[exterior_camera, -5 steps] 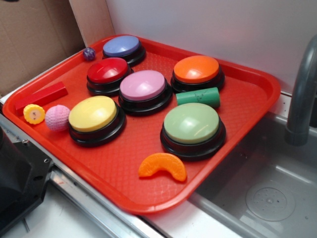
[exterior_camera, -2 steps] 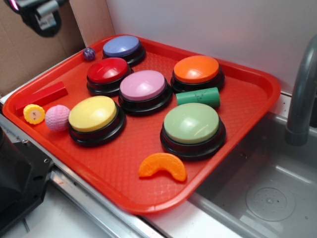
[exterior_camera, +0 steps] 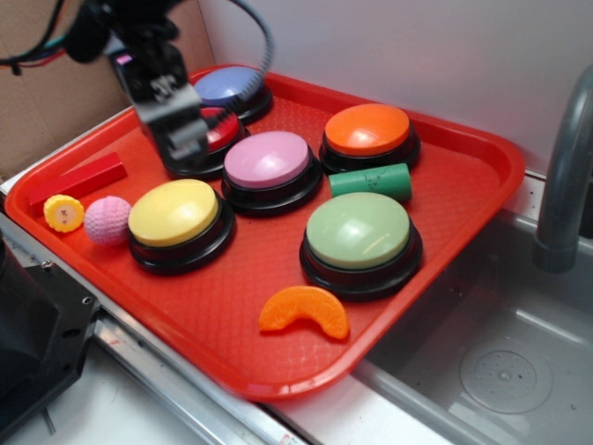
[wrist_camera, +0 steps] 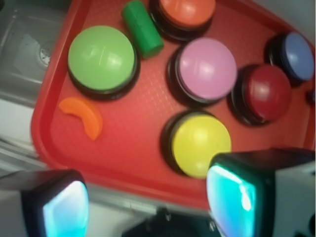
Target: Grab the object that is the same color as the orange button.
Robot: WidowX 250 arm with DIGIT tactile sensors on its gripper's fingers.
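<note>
Since the earlier frame your gripper (exterior_camera: 185, 148) has swung in from the upper left corner and now hangs over the red button (exterior_camera: 206, 132) at the back left of the tray (exterior_camera: 463, 185); nothing on the tray has shifted. Reading left to right, you pass a red block (exterior_camera: 79, 181), a small yellow round piece (exterior_camera: 63, 213) and a dimpled pink ball (exterior_camera: 107, 220), then the yellow button (exterior_camera: 174, 213) and pink button (exterior_camera: 268, 159), the orange segment (exterior_camera: 305, 311) at the front edge, the green button (exterior_camera: 359, 232), the green cylinder (exterior_camera: 371, 182), and the orange button (exterior_camera: 368, 130) at the back. In the wrist view the jaws stand wide apart at the bottom corners with nothing between them. What matters for you is this: the orange segment lies well apart from the gripper, toward the front right of the tray, just in front of the green button and beyond the yellow one. It is a glossy, ridged crescent, lying flat with its long axis roughly along the tray's front rim and its tips pointing down toward that rim. The tray floor is textured plastic; the buttons are smooth domes on black bases. You probably want the jaws across its narrow width.
</note>
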